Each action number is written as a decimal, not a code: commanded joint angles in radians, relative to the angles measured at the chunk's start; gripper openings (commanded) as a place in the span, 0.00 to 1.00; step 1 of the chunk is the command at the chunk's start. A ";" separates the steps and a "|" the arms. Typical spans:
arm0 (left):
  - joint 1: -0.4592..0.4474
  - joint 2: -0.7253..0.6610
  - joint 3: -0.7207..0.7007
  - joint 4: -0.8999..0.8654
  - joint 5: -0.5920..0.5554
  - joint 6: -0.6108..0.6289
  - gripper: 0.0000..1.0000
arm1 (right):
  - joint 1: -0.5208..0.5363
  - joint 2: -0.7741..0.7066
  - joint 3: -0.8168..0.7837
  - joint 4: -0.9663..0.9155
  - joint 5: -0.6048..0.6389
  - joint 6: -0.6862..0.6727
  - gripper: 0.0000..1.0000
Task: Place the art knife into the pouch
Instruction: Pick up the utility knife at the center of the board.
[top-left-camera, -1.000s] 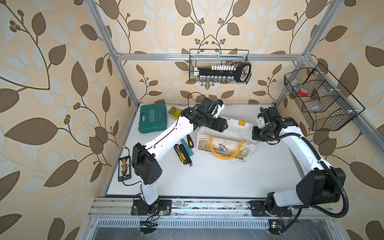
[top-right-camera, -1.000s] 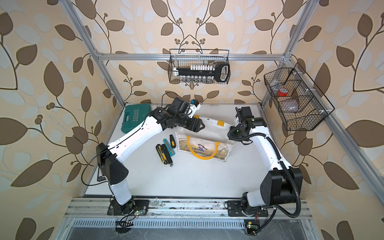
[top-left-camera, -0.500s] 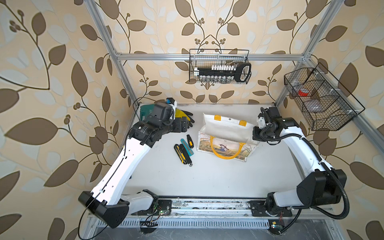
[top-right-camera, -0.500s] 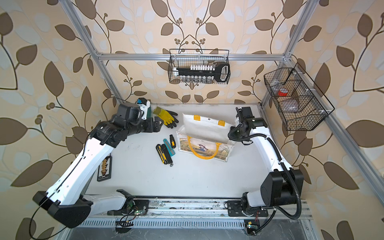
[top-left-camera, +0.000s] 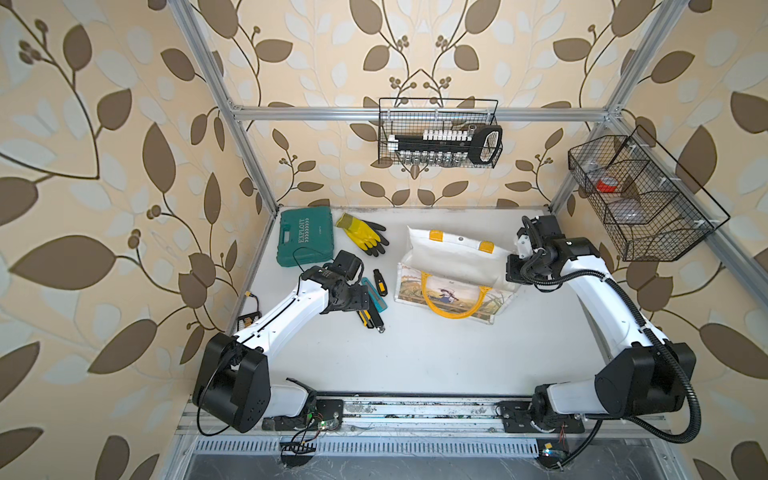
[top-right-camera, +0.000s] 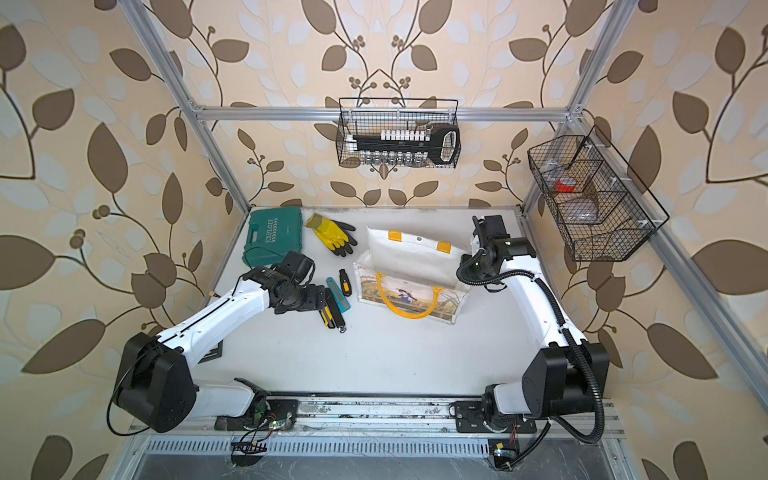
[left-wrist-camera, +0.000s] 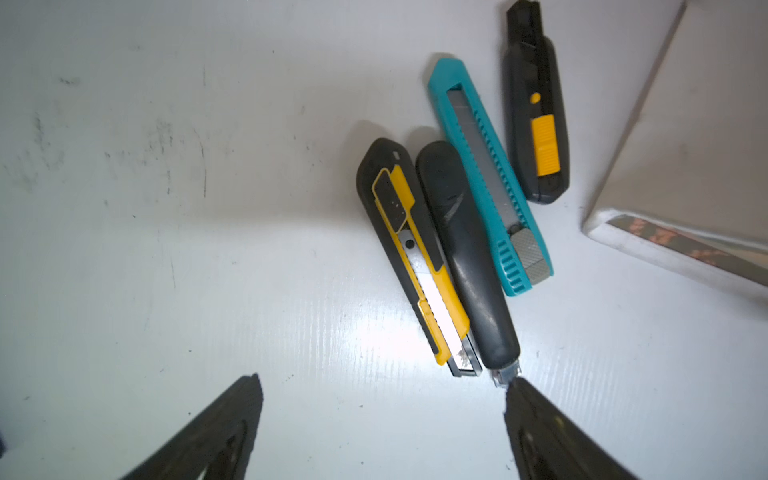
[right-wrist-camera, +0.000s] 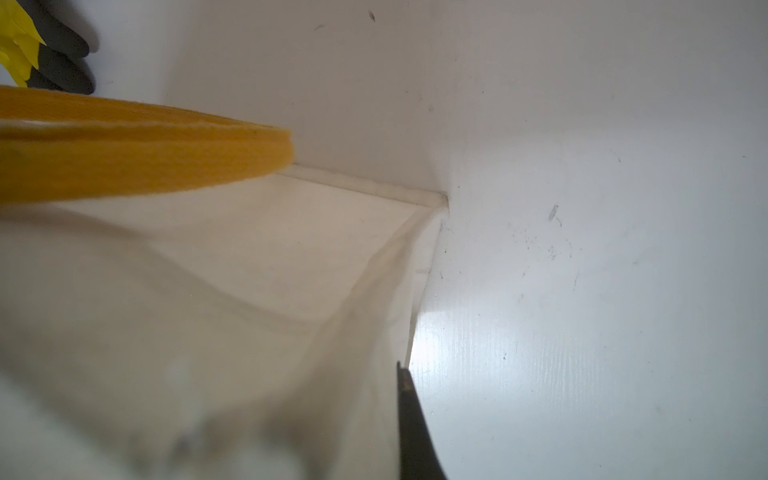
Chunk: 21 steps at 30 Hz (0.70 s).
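Nr 4 knives (left-wrist-camera: 465, 249), left claw (left-wrist-camera: 384, 378) spread, right claw (top-left-camera: 512, 273) gripping pouch (top-left-camera: 449, 257) rim

Top pair: mounted high over the front rail (top-left-camera: 415, 409), angled down toward the back wall (top-left-camera: 332, 166); far enough off that the whole table (top-left-camera: 415, 357) fitted in.
Top pair overlap: almost everything (two eyes side by side, slight sideways shift).
Left wrist: close above the table, looking down on four knives (left-wrist-camera: 465, 232) and one corner of the pouch (left-wrist-camera: 673, 158).
Right wrist: closer still, against the pouch fabric, partly blurred; glove (right-wrist-camera: 62, 54) at the frame edge.
Wrist/top overlap: knives, pouch and glove also appeared in both top views.
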 joint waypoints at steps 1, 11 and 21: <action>0.011 0.025 -0.026 0.091 0.011 -0.068 0.94 | -0.004 -0.020 -0.018 -0.004 0.009 -0.006 0.00; 0.011 0.141 -0.100 0.248 0.058 -0.133 0.91 | -0.005 -0.029 -0.032 0.001 0.004 -0.006 0.00; 0.011 0.233 -0.069 0.211 -0.047 -0.114 0.83 | -0.004 -0.032 -0.037 0.002 0.002 -0.009 0.00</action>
